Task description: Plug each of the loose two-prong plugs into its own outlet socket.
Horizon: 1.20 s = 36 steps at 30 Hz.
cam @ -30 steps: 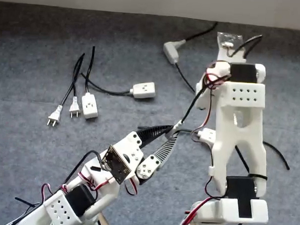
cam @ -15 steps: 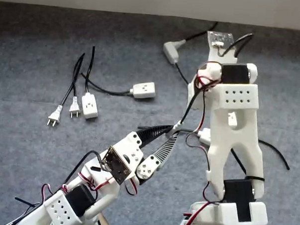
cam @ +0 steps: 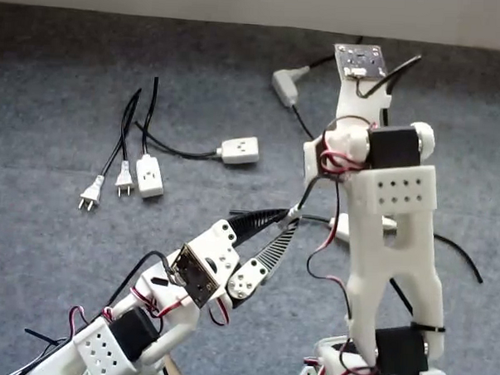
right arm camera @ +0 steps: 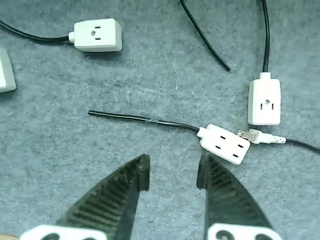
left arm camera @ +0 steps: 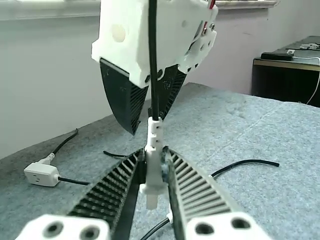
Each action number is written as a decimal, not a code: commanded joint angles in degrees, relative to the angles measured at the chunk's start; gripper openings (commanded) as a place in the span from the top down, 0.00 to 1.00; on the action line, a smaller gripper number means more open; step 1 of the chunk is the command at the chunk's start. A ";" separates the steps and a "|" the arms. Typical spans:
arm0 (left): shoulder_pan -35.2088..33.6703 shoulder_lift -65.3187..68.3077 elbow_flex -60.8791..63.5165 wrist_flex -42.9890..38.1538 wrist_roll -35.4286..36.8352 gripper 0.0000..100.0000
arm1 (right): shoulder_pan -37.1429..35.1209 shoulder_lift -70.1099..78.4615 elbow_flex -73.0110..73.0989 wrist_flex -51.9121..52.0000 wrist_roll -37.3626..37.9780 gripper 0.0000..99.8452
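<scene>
My left gripper [cam: 283, 220] [left arm camera: 154, 156] is shut on a white two-prong plug [left arm camera: 153, 172], and the plug's black cord [left arm camera: 151, 60] runs straight up from it. The right arm's gripper [left arm camera: 148, 125] hangs open just beyond this plug. In the right wrist view the right gripper [right arm camera: 172, 177] is open above the carpet with nothing between its fingers. Ahead of it lie a white socket [right arm camera: 225, 144] with a small plug [right arm camera: 248, 135] beside it, and two more sockets [right arm camera: 265, 102] [right arm camera: 97, 35]. Two loose plugs [cam: 89, 195] [cam: 124, 183] lie at the left next to a socket [cam: 149, 176].
Another white socket [cam: 239, 150] lies mid-table and one with a plug already in it at the back. Black cords [cam: 458, 259] trail over the grey carpet around the right arm [cam: 390, 210]. A socket [left arm camera: 42, 175] lies far off in the left wrist view.
The right arm has lifted and tipped its wrist toward the back of the table. The left arm and its held plug have stayed put.
</scene>
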 commanded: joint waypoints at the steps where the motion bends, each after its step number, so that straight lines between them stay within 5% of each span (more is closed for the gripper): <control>1: -1.80 0.04 -0.13 -1.41 -2.02 0.99 | -1.19 -7.96 0.31 2.77 2.11 0.83; 29: -1.54 0.04 -0.04 -1.41 -2.37 0.99 | -10.42 -14.73 8.84 2.77 3.25 0.83; 36: -1.54 0.04 -0.22 -1.41 -2.11 0.99 | 0.84 -12.62 8.48 0.57 2.64 0.83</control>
